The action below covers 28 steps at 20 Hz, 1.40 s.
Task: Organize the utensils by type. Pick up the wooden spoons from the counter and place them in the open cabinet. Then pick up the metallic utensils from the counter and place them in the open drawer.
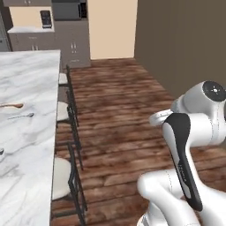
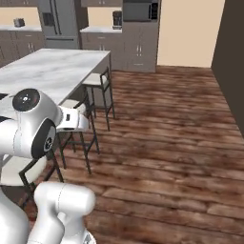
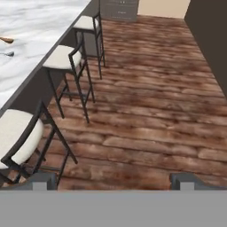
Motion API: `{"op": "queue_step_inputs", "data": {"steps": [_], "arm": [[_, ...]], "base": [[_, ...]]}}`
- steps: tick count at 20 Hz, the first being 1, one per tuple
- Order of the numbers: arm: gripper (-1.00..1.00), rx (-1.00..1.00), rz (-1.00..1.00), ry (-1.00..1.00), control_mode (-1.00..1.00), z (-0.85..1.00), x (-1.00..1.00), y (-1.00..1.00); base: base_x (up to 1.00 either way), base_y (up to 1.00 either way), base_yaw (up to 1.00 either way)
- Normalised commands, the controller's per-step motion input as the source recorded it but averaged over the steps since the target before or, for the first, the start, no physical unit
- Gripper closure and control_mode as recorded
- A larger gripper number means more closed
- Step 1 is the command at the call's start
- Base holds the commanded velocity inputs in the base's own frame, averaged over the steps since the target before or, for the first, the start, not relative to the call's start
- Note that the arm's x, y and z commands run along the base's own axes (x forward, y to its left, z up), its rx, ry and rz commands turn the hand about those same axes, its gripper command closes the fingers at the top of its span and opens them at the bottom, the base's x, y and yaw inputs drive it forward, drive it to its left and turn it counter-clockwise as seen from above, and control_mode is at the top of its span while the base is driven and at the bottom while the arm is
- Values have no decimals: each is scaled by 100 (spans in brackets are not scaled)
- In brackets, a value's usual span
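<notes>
Arm folded up close to base, hand wide open, holding nothing.

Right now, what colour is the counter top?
White marble with grey veins; the counter shows best in the left base view.

The left base view looks forward from behind the arm, with the counter along its left edge and wood floor ahead. The right base view faces the same floor from the other side, the stools at mid-left. The hand view tilts down, closer, sharing counter edge, stools and floor.
</notes>
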Motion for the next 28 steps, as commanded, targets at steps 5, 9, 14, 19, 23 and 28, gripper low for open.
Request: {"op": "queue_step_inputs", "data": {"steps": [5, 9, 14, 19, 23, 28], "arm": [[-100, 0, 0, 0, 100, 0, 0, 0], [-100, 0, 0, 0, 100, 0, 0, 0], [-100, 0, 0, 0, 100, 0, 0, 0], [-100, 0, 0, 0, 100, 0, 0, 0], [-100, 0, 0, 0, 100, 0, 0, 0], [-100, 0, 0, 0, 100, 0, 0, 0]], "base": [[99, -5, 6], [97, -8, 6], [90, -7, 18], [76, -7, 39], [65, -6, 55], [48, -2, 78]]}}
